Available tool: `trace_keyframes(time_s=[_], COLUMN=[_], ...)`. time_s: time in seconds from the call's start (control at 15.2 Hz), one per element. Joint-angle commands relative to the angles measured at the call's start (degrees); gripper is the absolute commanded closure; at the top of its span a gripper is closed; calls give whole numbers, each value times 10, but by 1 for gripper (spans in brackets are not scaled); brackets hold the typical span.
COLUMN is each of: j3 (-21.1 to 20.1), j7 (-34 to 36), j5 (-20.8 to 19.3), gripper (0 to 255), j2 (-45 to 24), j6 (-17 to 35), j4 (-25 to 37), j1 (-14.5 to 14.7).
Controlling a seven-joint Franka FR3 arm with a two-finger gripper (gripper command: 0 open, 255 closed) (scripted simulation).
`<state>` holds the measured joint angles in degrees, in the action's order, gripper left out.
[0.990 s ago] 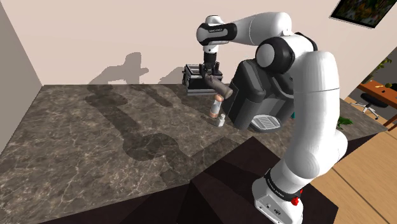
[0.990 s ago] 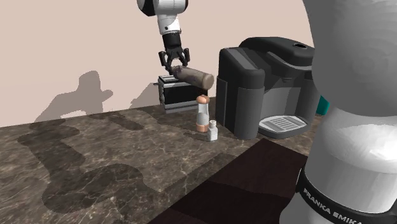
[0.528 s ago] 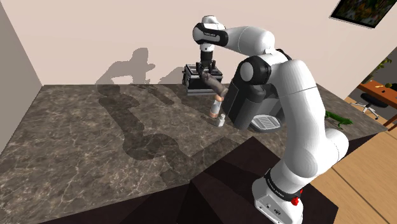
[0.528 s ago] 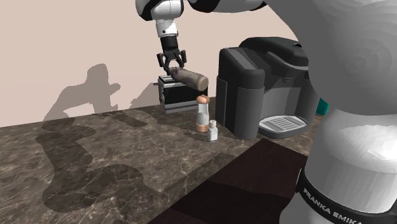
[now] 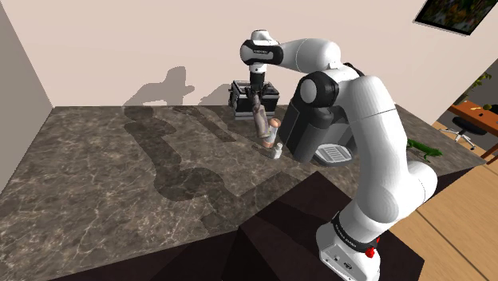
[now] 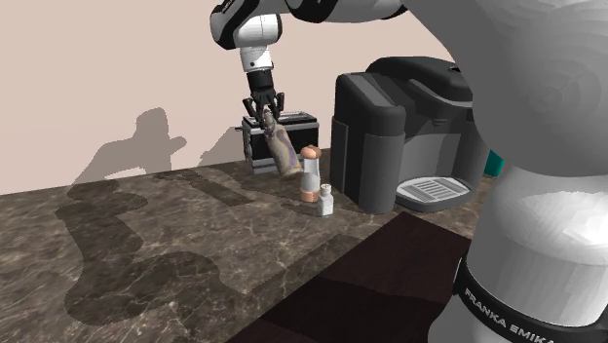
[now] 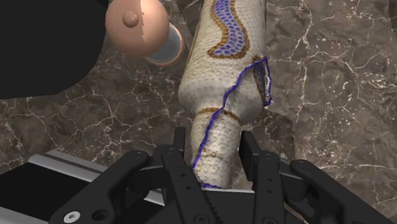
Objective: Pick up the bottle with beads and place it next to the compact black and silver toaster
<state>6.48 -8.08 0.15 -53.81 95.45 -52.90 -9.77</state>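
The beaded bottle is cream-coloured with blue and brown bead patterns. My gripper is partly open around its neck, a black finger on either side. The bottle hangs from the gripper at a slant, base down, in front of the black and silver toaster. In the shoulder view the bottle slopes from the gripper towards the counter, just before the toaster. I cannot tell whether its base touches the counter.
A bottle with a copper-coloured cap and a small white shaker stand close to the beaded bottle's base. A big dark coffee machine stands just beyond them. The dark marble counter stretches to the shoulder view's left.
The bottle has swung from lying nearly level in the gripper to hanging base-down at a slant. The fingers have loosened around its neck. The hand has shifted slightly towards the toaster.
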Motion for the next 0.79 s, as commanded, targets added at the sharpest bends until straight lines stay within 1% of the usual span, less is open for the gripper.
trace_keyframes(time_s=[0.0, 0.73], j3=[0, -2], j7=[0, 3], j5=[0, 2], gripper=[255, 255], j2=[-2, -34], j6=[15, 75], j4=[-12, -40], j1=[0, 0])
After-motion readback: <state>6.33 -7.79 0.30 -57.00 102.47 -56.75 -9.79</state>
